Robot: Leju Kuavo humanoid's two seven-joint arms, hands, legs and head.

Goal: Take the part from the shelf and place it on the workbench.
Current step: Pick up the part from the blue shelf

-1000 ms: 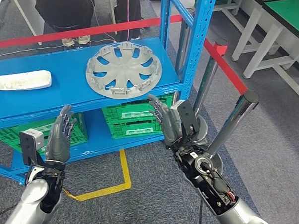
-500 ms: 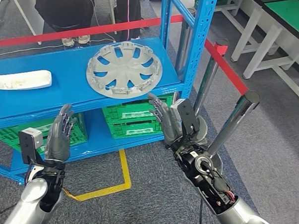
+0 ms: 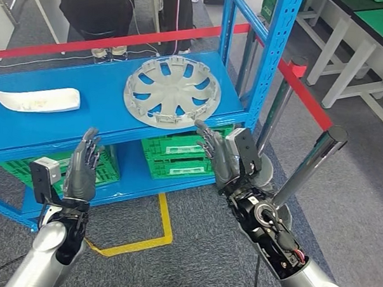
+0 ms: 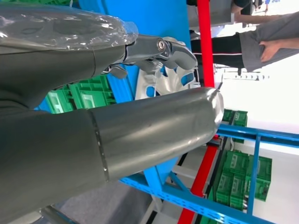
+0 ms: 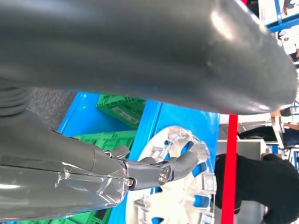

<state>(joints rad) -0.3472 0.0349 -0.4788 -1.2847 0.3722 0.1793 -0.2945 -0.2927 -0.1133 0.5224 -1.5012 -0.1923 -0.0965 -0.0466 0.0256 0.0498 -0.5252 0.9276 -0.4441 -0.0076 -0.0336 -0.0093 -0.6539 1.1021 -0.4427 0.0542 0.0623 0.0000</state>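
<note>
Head view: the grey wheel cover (image 3: 172,92) lies flat on the upper board of the blue shelf (image 3: 109,124), ahead of both sets of fingertips and touched by neither. The left hand (image 3: 81,172) is raised before the shelf's front edge, fingers spread and holding nothing; the cover sits beyond its fingers and off to the right. The right hand (image 3: 221,159) is likewise released, fingers apart, its tips just below the shelf edge nearest the cover. A white curved part (image 3: 37,99) lies on the same board, well apart from the cover, beyond the left fingertips. Green crates (image 3: 179,157) sit on the lower board, behind the right fingers. A red barrier tape (image 3: 107,41) runs behind the shelf.

Left wrist view: the thumb (image 4: 155,128) and a dark finger (image 4: 159,49) stand apart, nothing between them; the cover shows past the fingertip.

Right wrist view: the extended finger (image 5: 159,170) points toward the cover's rim; whether it touches cannot be told.
</note>
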